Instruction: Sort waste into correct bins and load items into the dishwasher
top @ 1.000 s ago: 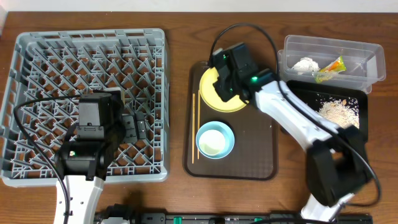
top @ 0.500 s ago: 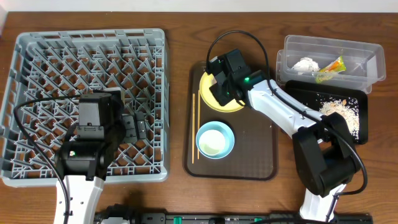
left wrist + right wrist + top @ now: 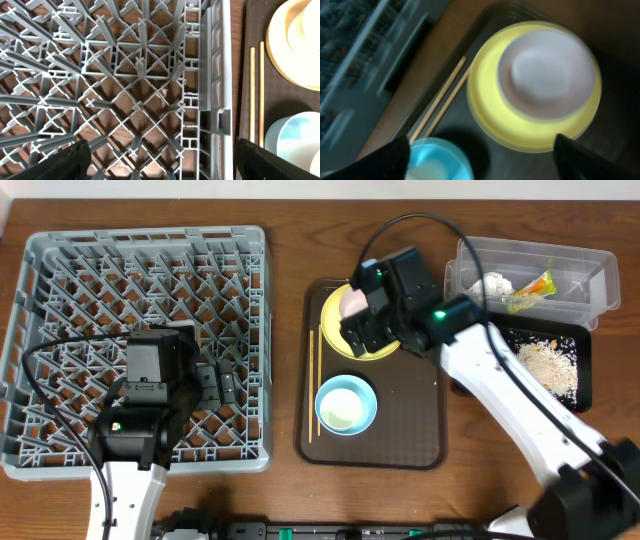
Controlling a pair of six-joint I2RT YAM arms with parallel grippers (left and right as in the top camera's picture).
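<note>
The right claw (image 3: 482,157) is being drawn up and away from the yellow plate (image 3: 485,115). Compared with a moment ago, the pinkish-white bowl (image 3: 547,70) is being uncovered in the overhead view. It is being left resting on the plate, not lifted. The claw's fingers are being held wide apart with nothing between them, and the wrist view is being smeared by motion.

The light-blue bowl (image 3: 346,404), just on the plate's robot side, and the chopsticks (image 3: 312,380), just left of it, are being left untouched. The left claw (image 3: 172,160) is being kept spread and empty above the dish rack (image 3: 60,260), well left of the plate. No dishes are being seen there, so loading is being judged barely begun.
</note>
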